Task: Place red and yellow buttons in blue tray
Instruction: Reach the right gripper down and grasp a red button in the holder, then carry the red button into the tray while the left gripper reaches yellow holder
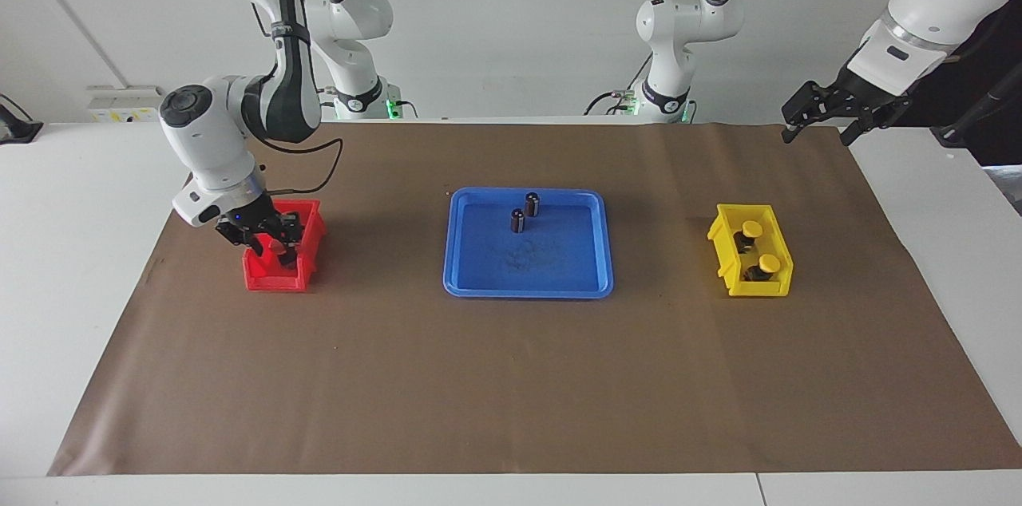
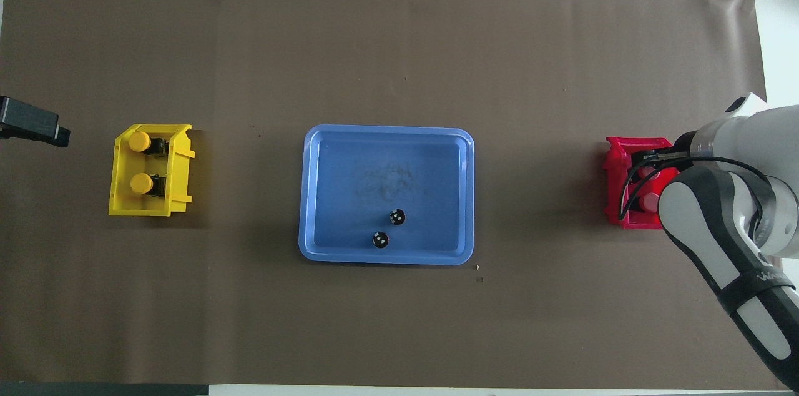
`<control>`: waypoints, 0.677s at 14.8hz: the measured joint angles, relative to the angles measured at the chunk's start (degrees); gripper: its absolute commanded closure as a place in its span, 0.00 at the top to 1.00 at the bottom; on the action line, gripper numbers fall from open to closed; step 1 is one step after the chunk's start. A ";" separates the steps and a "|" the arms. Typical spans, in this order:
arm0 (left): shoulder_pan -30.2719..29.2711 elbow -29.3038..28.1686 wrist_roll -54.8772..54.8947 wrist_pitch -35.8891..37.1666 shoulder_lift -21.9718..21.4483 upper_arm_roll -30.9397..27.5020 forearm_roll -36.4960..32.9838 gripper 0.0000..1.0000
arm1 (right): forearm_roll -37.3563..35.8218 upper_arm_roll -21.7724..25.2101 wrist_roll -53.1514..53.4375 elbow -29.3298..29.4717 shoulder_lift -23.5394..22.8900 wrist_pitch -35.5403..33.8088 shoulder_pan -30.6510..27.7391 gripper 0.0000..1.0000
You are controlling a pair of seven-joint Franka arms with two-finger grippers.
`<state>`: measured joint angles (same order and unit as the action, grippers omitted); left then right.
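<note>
One brown paper sheet (image 1: 511,378) covers the table. On it sit one blue tray (image 1: 479,282), shallow with rounded corners and a raised rim, one yellow bin (image 1: 778,282) toward the left arm's end and one red bin (image 1: 263,278) toward the right arm's end. Two yellow buttons (image 1: 769,262), round caps on black bodies, stand in the yellow bin. Two red buttons show in the red bin, partly hidden. Two dark cylinders (image 1: 517,220) stand in the tray. The right gripper (image 1: 270,244) reaches into the red bin; whether it holds anything cannot be told. The left gripper (image 1: 818,127) waits wide apart above the table's edge. No writing is readable.
</note>
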<state>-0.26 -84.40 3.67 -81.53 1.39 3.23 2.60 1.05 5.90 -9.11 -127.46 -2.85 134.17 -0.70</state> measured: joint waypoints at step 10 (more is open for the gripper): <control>-0.02 0.02 -0.08 -0.26 -0.01 0.00 0.00 1.00 | 0.00 0.00 -1.43 -2.97 0.99 1.50 -0.29 0.14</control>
<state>-0.27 -84.37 3.59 -81.79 1.38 3.23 2.60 1.06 5.90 -10.54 -130.43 -1.86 135.68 -0.99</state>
